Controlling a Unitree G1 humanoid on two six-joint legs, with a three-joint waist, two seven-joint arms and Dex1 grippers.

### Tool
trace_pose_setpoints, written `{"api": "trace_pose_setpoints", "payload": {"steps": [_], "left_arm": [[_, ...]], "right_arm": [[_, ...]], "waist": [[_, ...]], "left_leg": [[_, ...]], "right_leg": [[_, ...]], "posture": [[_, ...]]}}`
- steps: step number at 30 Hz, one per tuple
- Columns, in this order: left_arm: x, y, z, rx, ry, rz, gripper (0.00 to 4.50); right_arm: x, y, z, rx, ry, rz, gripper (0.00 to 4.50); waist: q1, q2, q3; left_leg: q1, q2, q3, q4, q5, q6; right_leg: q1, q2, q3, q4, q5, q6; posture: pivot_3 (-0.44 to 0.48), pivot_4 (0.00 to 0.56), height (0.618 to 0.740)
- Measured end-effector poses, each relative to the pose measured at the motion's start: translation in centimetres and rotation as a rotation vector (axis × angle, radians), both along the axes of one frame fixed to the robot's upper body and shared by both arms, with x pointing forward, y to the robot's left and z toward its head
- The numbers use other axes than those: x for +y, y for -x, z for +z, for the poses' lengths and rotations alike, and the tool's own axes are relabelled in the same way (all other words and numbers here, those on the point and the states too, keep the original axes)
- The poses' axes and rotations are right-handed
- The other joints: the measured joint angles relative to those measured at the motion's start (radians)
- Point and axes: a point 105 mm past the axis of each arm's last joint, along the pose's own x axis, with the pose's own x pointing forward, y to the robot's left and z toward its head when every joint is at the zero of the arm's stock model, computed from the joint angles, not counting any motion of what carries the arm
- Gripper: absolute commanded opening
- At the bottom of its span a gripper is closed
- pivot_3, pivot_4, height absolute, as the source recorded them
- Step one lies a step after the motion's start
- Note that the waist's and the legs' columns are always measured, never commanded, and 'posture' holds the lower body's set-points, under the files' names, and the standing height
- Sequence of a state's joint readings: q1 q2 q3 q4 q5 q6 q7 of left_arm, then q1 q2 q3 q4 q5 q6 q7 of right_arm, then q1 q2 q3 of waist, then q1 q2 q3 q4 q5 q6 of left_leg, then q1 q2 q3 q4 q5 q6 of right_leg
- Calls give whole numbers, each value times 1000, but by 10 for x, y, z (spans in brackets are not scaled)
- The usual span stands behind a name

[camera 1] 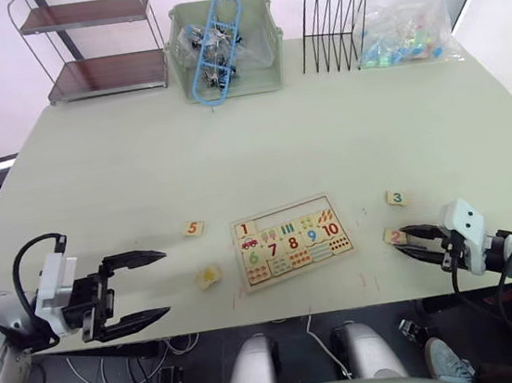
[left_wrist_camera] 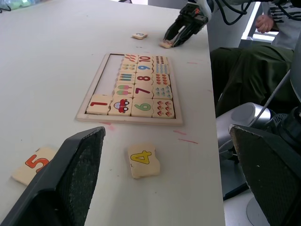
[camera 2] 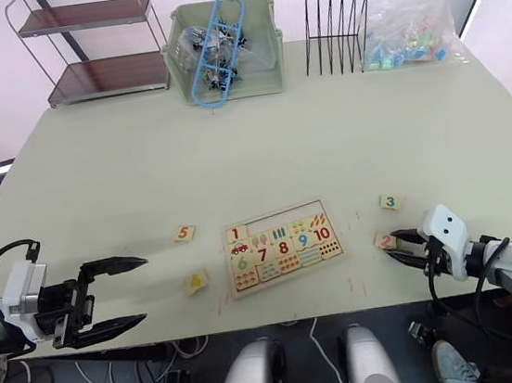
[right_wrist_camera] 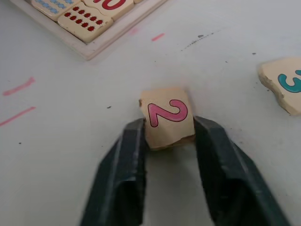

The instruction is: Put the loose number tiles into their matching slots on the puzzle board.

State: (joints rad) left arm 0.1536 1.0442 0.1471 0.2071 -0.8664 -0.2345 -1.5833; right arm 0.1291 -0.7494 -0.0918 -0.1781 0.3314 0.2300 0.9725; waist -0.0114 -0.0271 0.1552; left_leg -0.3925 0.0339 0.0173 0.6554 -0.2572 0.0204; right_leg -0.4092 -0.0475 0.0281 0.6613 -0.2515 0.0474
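Observation:
The puzzle board lies near the table's front edge, with the red 1 tile seated in its top row. The other slots of that row are bare. Left of the board lie the 5 tile and the 4 tile. The 3 tile rests to the board's right. My right gripper is closing on the 2 tile, which lies flat on the table right of the board. My left gripper hangs open at the front left, its fingers pointing toward the 4 tile.
Along the far edge stand a metal shelf, a pale green bin, a black wire rack and a bag of colourful pieces. A person's hand shows beyond the table's edge.

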Motion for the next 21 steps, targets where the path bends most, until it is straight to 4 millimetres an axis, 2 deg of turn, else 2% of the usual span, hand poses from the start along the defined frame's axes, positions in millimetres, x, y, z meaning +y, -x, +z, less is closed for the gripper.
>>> {"api": "trace_pose_setpoints", "payload": {"steps": [9,18,21], "left_arm": [[0,1,-1,3,-1,1,4500],[4,-1,0,-39,41,50,4500],[6,1,-2,-45,47,70,4500]], "right_arm": [[3,0,3,8,3,5,833],[31,-12,46,-71,67,103,833],[39,-13,52,-57,95,138,833]], "waist": [[0,0,0],[-2,1,1],[-1,1,1]], "left_leg": [[0,0,0,0,0,0],[0,1,0,0,0,0],[-1,1,0,0,0,0]], "right_leg": [[0,0,0,0,0,0],[-1,1,0,0,0,0],[-1,1,0,0,0,0]], "posture": [[0,150,740],[0,150,740],[0,150,740]]}}
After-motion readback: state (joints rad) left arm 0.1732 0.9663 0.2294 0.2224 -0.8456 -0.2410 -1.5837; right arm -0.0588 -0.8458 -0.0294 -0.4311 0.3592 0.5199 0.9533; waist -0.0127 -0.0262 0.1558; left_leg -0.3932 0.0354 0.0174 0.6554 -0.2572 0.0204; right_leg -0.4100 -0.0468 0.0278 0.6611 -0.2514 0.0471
